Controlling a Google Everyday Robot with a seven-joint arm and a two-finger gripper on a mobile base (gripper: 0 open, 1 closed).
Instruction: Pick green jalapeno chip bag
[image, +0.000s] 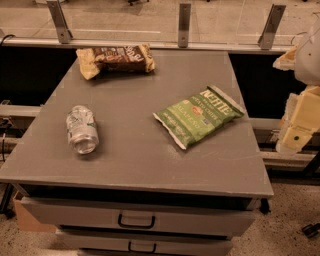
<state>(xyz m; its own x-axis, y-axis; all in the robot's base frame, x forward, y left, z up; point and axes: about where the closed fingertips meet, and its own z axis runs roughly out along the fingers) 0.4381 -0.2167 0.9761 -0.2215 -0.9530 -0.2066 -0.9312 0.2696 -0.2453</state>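
The green jalapeno chip bag (199, 116) lies flat on the right half of the grey cabinet top (135, 150), turned at an angle, with white "Kettle" lettering toward its far right corner. My gripper (295, 134) hangs at the right edge of the view, beyond the cabinet's right side and off its top, roughly level with the bag and well apart from it. It holds nothing that I can see.
A brown-and-tan snack bag (116, 59) lies at the back left of the top. A silver drink can (82, 129) lies on its side at the left. Drawers with handles (136, 221) are below the front edge. A railing with metal posts (184, 25) runs behind.
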